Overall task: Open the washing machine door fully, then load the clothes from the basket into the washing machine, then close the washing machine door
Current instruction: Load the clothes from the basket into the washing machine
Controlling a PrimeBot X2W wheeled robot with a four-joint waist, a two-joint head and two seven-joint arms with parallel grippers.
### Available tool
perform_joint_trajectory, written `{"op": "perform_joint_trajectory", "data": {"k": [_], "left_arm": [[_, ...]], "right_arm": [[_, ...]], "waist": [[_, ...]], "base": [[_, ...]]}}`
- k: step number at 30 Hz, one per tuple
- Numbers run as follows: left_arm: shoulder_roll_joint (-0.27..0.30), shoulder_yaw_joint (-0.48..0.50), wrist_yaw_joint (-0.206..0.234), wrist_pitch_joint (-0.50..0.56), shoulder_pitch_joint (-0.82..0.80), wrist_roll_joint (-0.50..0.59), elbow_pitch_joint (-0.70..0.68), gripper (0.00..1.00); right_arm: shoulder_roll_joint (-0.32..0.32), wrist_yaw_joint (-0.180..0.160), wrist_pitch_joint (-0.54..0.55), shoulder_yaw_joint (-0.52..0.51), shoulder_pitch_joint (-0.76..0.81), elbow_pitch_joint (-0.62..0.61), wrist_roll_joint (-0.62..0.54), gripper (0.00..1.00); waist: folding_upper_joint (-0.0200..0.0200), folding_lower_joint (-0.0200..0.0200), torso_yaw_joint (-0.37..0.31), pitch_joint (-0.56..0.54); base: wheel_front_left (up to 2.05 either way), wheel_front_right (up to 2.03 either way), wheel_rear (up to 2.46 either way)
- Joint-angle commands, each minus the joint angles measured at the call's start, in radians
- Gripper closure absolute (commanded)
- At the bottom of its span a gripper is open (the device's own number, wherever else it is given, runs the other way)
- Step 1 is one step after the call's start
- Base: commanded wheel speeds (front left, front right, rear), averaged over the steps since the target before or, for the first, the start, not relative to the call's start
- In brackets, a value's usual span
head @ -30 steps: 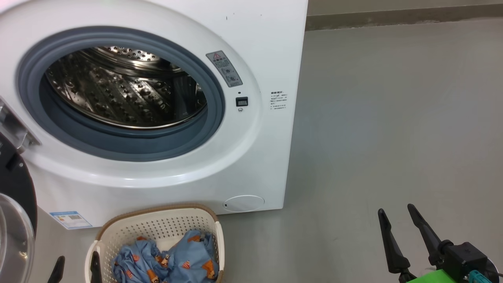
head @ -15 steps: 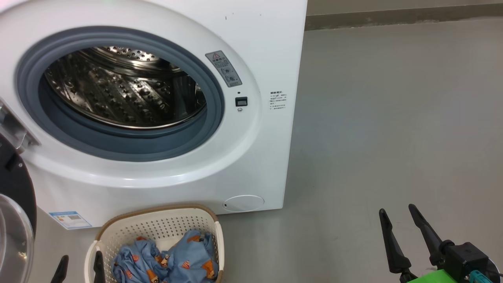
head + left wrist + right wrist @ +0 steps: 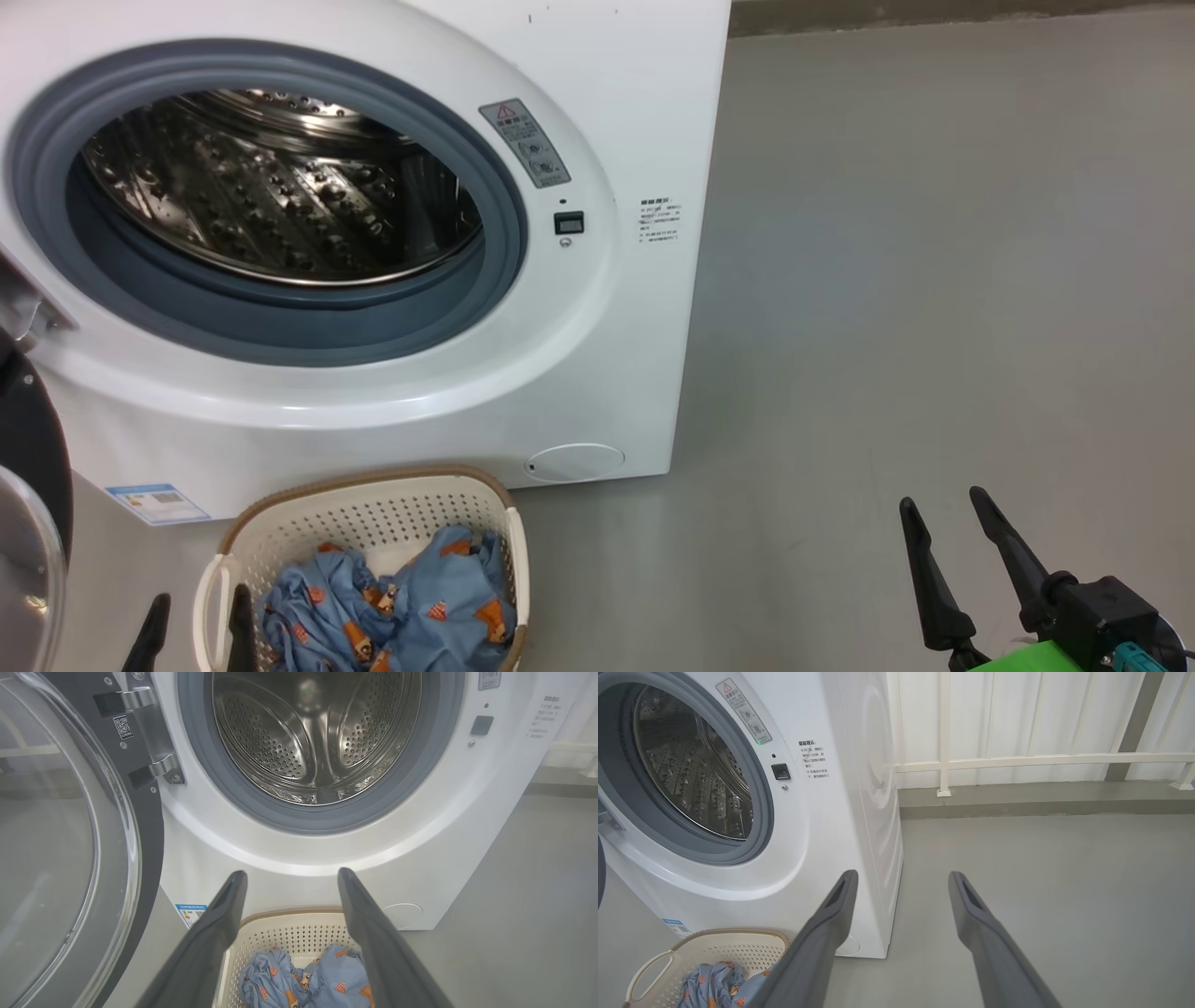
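The washing machine (image 3: 616, 355) stands with its steel drum (image 3: 317, 732) exposed and nothing visible inside. The washing machine door (image 3: 145, 849) is swung out to the left on its hinge, and its black rim and glass (image 3: 23, 569) show at the head view's left edge. On the floor in front sits the basket (image 3: 373, 478), holding the crumpled light-blue clothes (image 3: 411, 607). My left gripper (image 3: 199, 602) hangs open over the basket's left handle, its fingers (image 3: 219, 924) apart above the clothes (image 3: 327, 980). My right gripper (image 3: 941, 499) is open over bare floor, well right of the machine.
Grey floor (image 3: 934, 280) stretches to the right of the machine. A low kerb and a white railing (image 3: 1017, 760) run along the back. A round white flap (image 3: 574, 461) and a blue label (image 3: 157, 503) sit low on the machine's front.
The head camera has tilted down a little, so the whole scene sits higher in the picture. The left fingertips have crept slightly right. Both grippers stay open.
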Motion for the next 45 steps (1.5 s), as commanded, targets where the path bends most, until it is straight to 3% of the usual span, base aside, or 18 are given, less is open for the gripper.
{"op": "perform_joint_trajectory", "data": {"k": [1,9,23,36,45], "left_arm": [[0.011,0.032,-0.006,-0.012,-0.047,0.004,-0.024,0.00],[0.012,0.027,-0.018,-0.012,-0.087,-0.004,-0.005,0.00],[0.033,0.041,-0.048,-0.012,-0.218,-0.022,0.052,0.00],[0.076,0.061,-0.078,-0.012,-0.450,-0.076,0.252,0.00],[0.139,0.035,-0.086,-0.012,-0.581,-0.102,0.386,0.00]], "right_arm": [[-0.006,0.002,-0.009,0.026,-0.027,-0.022,-0.011,0.00],[-0.002,0.002,-0.013,0.031,-0.045,-0.014,-0.013,0.00],[0.004,0.002,-0.024,0.059,-0.132,-0.010,-0.029,0.00],[0.004,0.002,-0.030,0.082,-0.214,0.003,-0.029,0.00],[0.004,0.002,-0.031,0.090,-0.266,-0.015,-0.025,0.00]], "waist": [[-0.0001,0.0000,-0.001,0.006],[-0.0001,0.0000,-0.004,0.064],[-0.0001,0.0000,-0.013,0.257],[-0.0001,0.0000,-0.012,0.479],[-0.0001,0.0000,-0.033,0.604]], "base": [[0.00,0.00,0.00],[0.00,0.00,0.00],[0.00,0.00,0.00],[0.00,0.00,0.00],[0.00,0.00,0.00]]}}
